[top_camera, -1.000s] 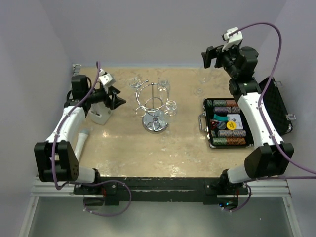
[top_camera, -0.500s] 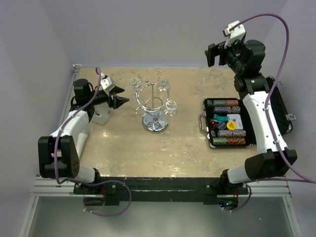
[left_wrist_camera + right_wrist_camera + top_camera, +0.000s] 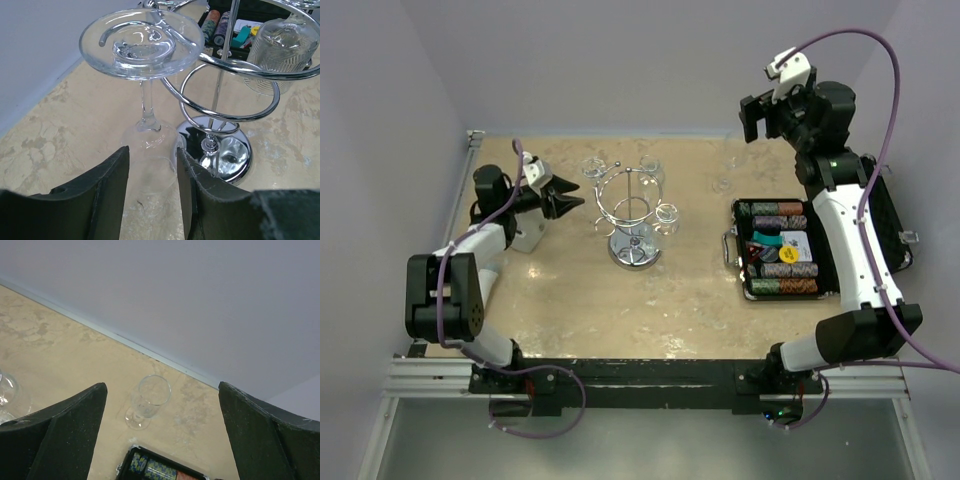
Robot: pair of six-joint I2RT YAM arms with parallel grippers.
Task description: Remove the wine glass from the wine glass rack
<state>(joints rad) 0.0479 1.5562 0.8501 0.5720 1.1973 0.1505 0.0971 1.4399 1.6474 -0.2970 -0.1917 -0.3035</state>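
Wine glass rack [image 3: 633, 250] stands on the table [image 3: 580, 310], left of centre and toward the far side.

Wine glass [image 3: 146, 100] hangs upside down from a hook on the rack's left side. Its foot sits up in the curl, the stem is vertical and the bowl points down.

Left gripper [image 3: 151, 151] reaches in from the left, level with the bowl. Its fingers [image 3: 112, 192] point at the bowl, partly closed, with a gap about as wide as the bowl. They do not grip it, but with clear glass against dark pads, I cannot tell whether they touch it or are still short of it.

A second, ribbed glass [image 3: 280, 55] hangs on the rack's right side.

Right gripper [image 3: 756, 118] is raised high over the far right, well apart from the rack. Its jaws are spread wide with nothing between them. Below it an upright glass [image 3: 148, 399] stands on the table, beyond the open chip case [image 3: 782, 250].
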